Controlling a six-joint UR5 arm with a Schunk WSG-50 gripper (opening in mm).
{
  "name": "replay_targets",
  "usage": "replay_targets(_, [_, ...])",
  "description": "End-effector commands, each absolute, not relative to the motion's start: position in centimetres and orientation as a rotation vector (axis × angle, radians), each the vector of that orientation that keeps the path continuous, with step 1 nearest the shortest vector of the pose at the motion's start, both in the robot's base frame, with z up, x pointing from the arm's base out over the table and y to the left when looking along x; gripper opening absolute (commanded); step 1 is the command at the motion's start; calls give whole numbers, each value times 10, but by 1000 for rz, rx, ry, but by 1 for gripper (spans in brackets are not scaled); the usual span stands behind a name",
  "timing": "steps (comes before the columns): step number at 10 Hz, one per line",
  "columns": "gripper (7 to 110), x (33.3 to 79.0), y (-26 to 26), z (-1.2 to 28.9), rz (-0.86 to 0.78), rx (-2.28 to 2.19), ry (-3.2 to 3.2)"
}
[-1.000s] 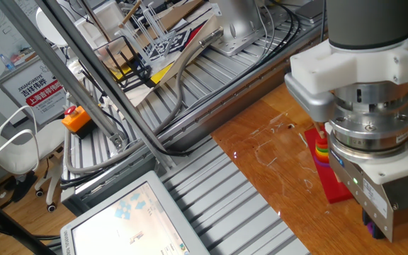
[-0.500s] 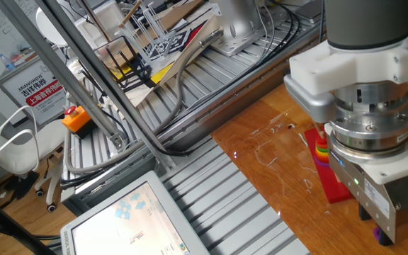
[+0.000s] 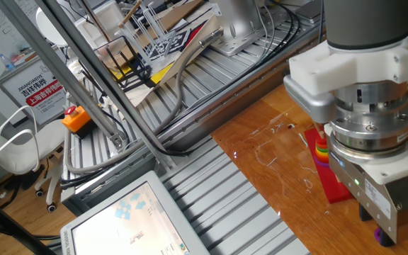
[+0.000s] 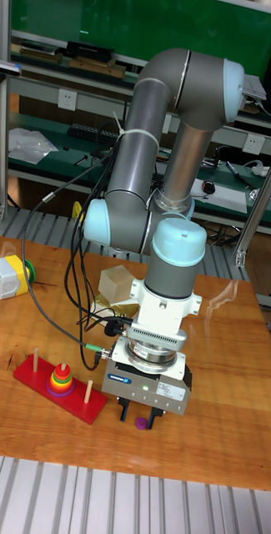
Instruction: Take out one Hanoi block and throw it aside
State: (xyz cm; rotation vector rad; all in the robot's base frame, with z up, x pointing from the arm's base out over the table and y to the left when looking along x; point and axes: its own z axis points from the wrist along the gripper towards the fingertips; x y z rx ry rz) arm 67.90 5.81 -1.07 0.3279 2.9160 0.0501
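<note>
The Hanoi block (image 4: 141, 423), a small purple ring, lies on the wooden table just below my gripper (image 4: 142, 412) and between its two dark fingers, which stand apart and are open. In the fixed view the purple ring (image 3: 379, 234) peeks out at the bottom right under the gripper body, whose fingers are mostly hidden there. The red peg base (image 4: 43, 380) lies to the left, with a stack of coloured rings (image 4: 61, 380) on its middle peg. That stack (image 3: 321, 151) also shows beside the wrist.
A wooden cube (image 4: 114, 284) sits behind the arm. A white and yellow button box (image 4: 6, 275) stands at the far left of the table (image 4: 227, 400). Beyond the table edge are aluminium rails (image 3: 211, 191), a screen (image 3: 126, 219) and cables.
The purple ring has shifted slightly down and to the right under the gripper between one second ago and half a second ago. Nothing has moved since.
</note>
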Motion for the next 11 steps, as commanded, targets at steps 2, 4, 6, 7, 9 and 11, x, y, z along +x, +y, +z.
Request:
replay_targets(2, [44, 680, 59, -5, 58, 327, 2919])
replay_targets(4, [44, 680, 58, 2, 52, 320, 2925])
replay_targets(6, [44, 681, 58, 7, 52, 317, 2934])
replay_targets(7, [44, 681, 57, 11, 48, 313, 2942])
replay_targets(9, [44, 679, 54, 24, 35, 311, 2967])
replay_targets(11, [44, 676, 48, 39, 15, 308, 2991])
